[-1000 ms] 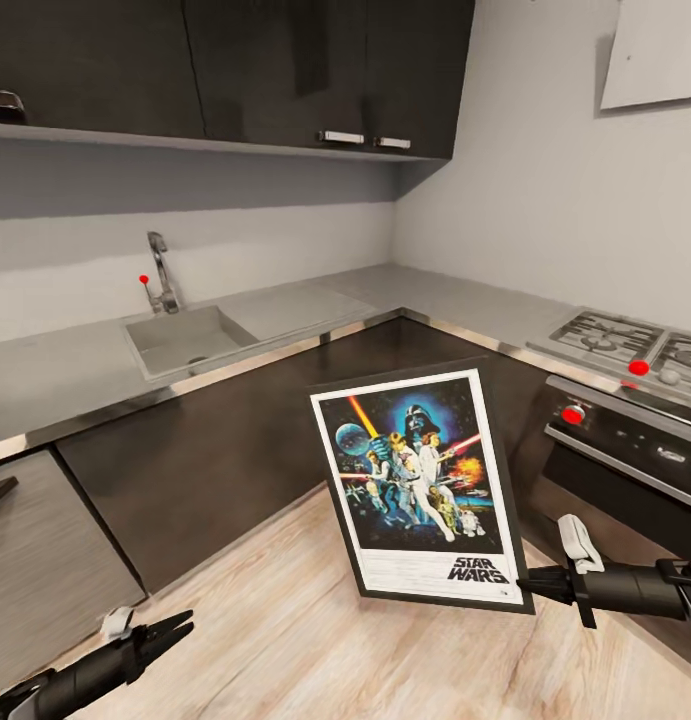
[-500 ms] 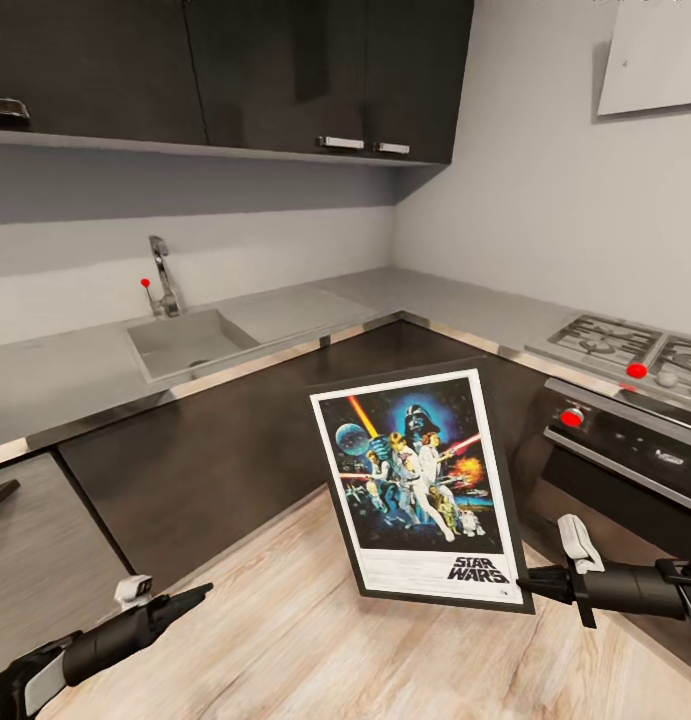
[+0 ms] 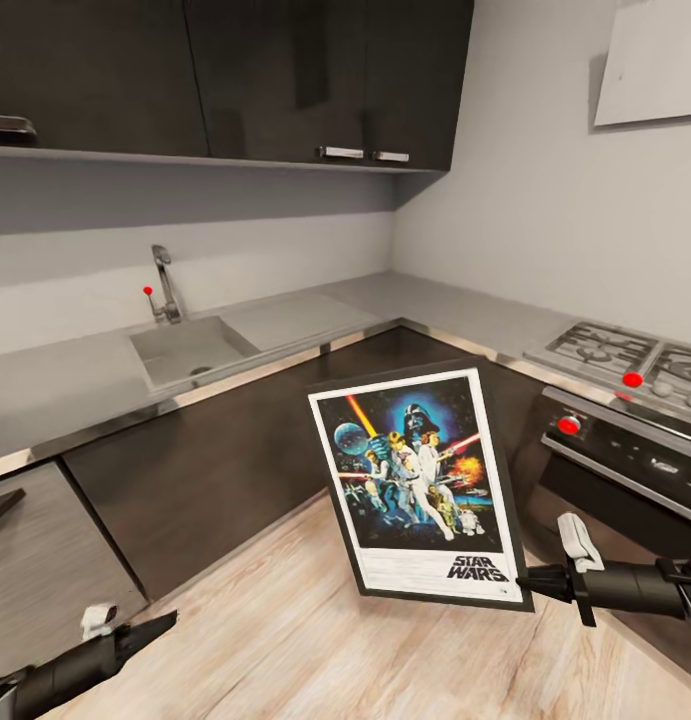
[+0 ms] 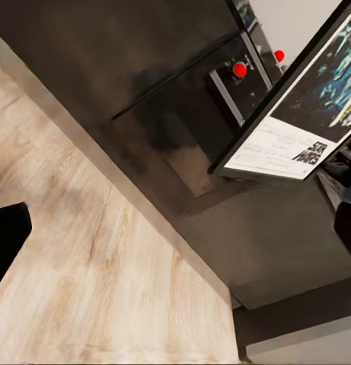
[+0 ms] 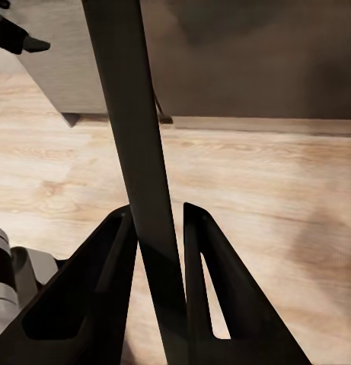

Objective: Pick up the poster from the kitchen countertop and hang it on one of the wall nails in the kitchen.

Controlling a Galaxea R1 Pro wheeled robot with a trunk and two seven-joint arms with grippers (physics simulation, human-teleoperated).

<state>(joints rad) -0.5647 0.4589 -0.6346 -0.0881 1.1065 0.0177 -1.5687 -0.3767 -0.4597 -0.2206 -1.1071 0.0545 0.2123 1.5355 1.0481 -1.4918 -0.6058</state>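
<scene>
Black-framed and upright, the poster (image 3: 417, 487) sits in the lower middle of the head view, held in the air at its lower right corner by the right gripper (image 3: 530, 581), well apart from the kitchen countertop (image 3: 65, 375) behind it. Compared with the pictures before, the poster and the right arm keep the same place in the frame, while the sink (image 3: 188, 349) and the hob (image 3: 625, 355) have slid a little; I judge that the camera moved, not these things. The left gripper (image 3: 155, 628) has dropped lower and toward the left edge; it carries nothing and its fingers are wide open. So the pick-up is done and the carrying to a wall nail is under way; no nail can be made out. "STAR WARS" is readable at the poster's bottom; the small print beside it is too fine. In the left wrist view, the poster (image 4: 297, 114) appears tilted at the upper right, with the same lettering small and slanted, above wooden floor (image 4: 84, 266). In the right wrist view, both fingers (image 5: 192, 274) press the frame's thin dark edge (image 5: 137, 175) between them.
</scene>
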